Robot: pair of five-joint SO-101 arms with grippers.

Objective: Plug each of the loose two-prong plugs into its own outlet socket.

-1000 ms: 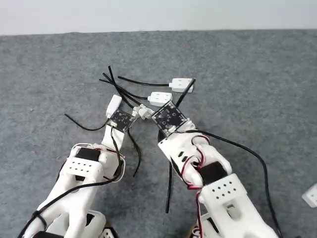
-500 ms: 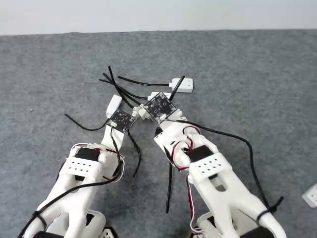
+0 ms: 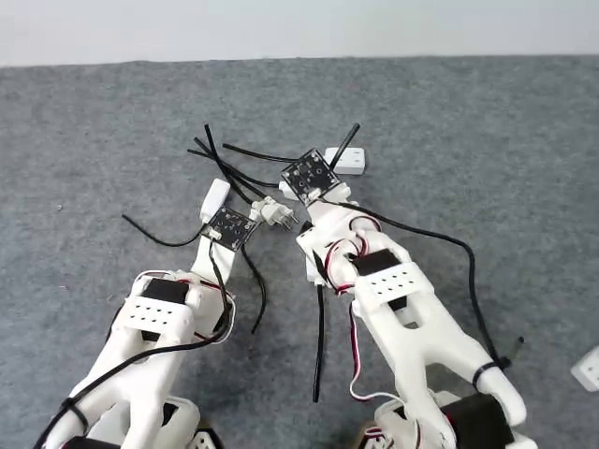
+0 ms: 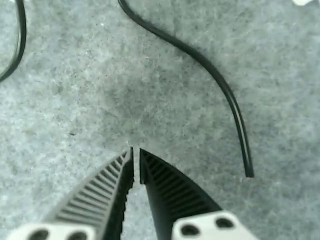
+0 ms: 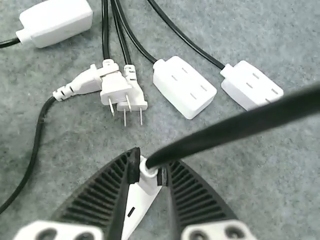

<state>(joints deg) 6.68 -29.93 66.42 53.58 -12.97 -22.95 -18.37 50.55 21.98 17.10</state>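
My right gripper (image 5: 148, 167) is shut on a white two-prong plug (image 5: 145, 176) whose black cord (image 5: 235, 127) rises away from it. Just ahead of it lie two white outlet sockets (image 5: 184, 86) (image 5: 251, 85) side by side, slots facing up. Two loose white plugs (image 5: 122, 95) lie beside them with prongs toward the gripper. A third socket (image 5: 55, 20) lies farther off. In the high view the right arm's wrist (image 3: 309, 178) hangs over the sockets, one socket (image 3: 348, 161) peeking out. My left gripper (image 4: 135, 152) is shut on nothing, low over bare carpet.
Several black cords (image 3: 225, 164) fan out behind the plugs (image 3: 274, 213) on the grey carpet. One loose cord (image 4: 220, 85) ends close to the left gripper. A small white piece (image 3: 588, 367) sits at the right edge. The far and right carpet offers open room.
The right arm has moved away from its base toward the sockets, carrying the plug and its cord, and now covers the nearer socket. The left arm has not moved.
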